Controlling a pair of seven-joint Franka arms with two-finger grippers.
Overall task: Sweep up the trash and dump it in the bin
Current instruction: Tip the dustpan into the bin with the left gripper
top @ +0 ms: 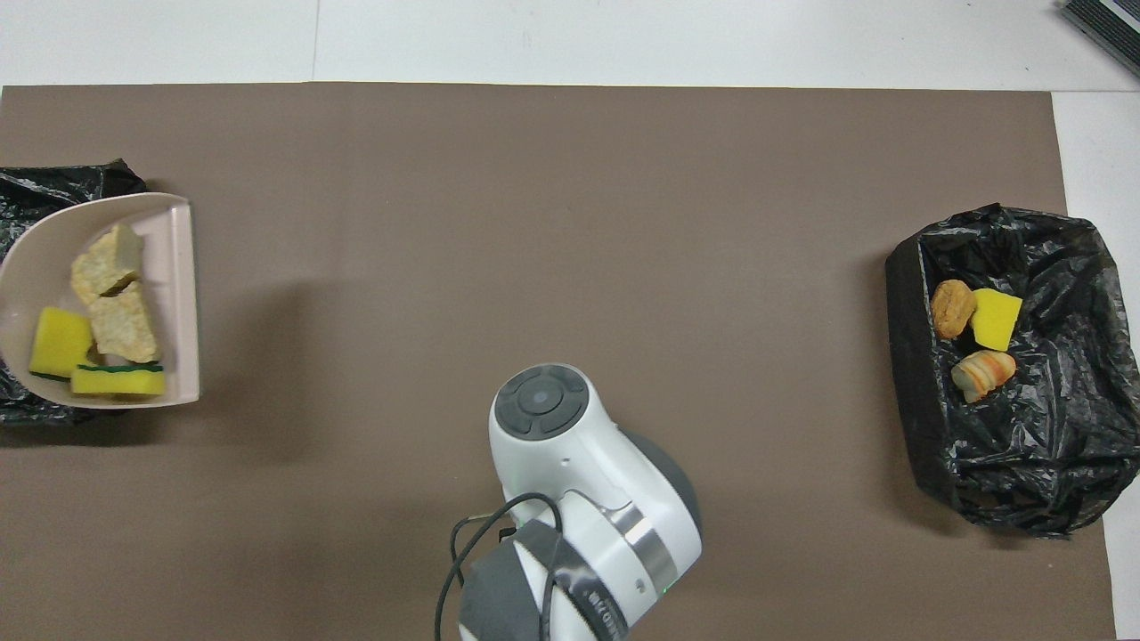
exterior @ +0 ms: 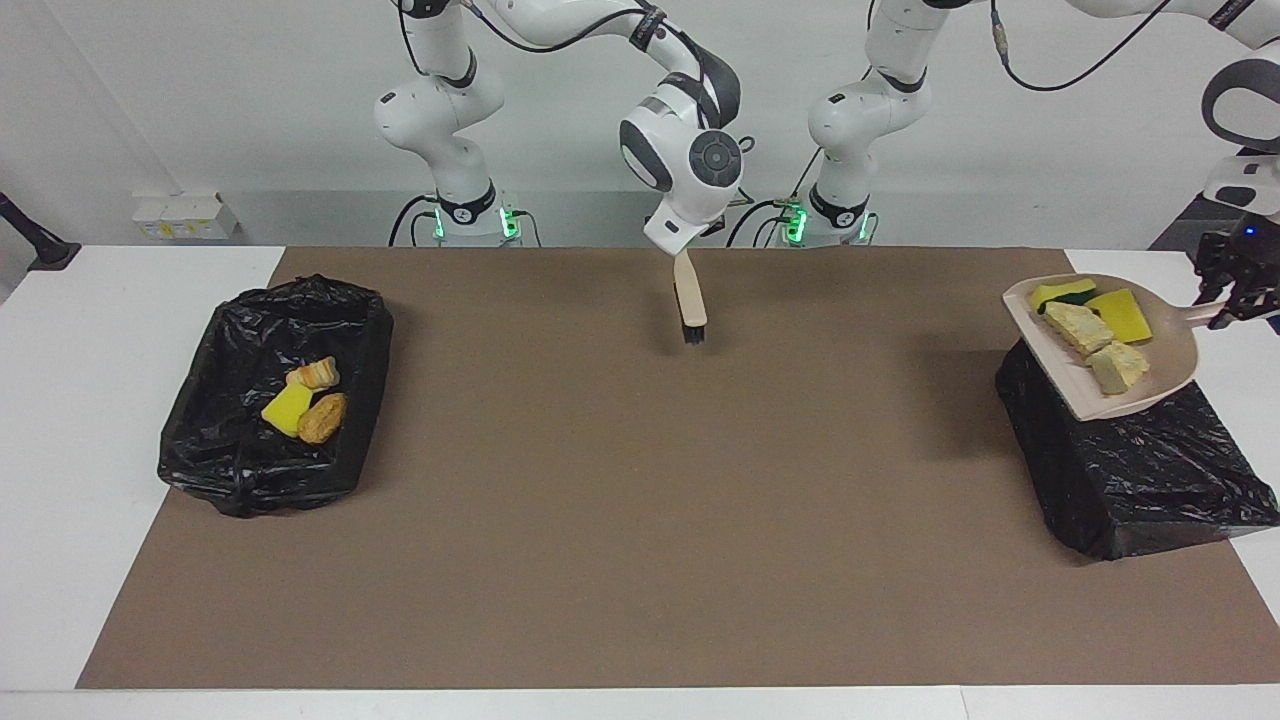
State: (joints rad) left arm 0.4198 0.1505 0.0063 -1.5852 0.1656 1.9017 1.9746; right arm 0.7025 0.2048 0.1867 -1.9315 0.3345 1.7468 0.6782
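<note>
Trash (exterior: 1095, 330), four scraps, rides in the dustpan (exterior: 1170, 375) whose handle the left gripper (exterior: 1232, 300) clamps, directly over the bin (exterior: 1150, 470); right gripper (exterior: 678, 252) grips the brush (exterior: 691, 295)

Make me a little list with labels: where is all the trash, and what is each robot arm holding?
left tool: holds the dustpan by its handle, over the bin at the left arm's end
in the dustpan: four scraps, two yellow sponges and two pale crumbly lumps
right tool: holds the brush over the brown mat, bristles down
bin at the right arm's end: three scraps, a yellow sponge and two orange-brown pieces
</note>
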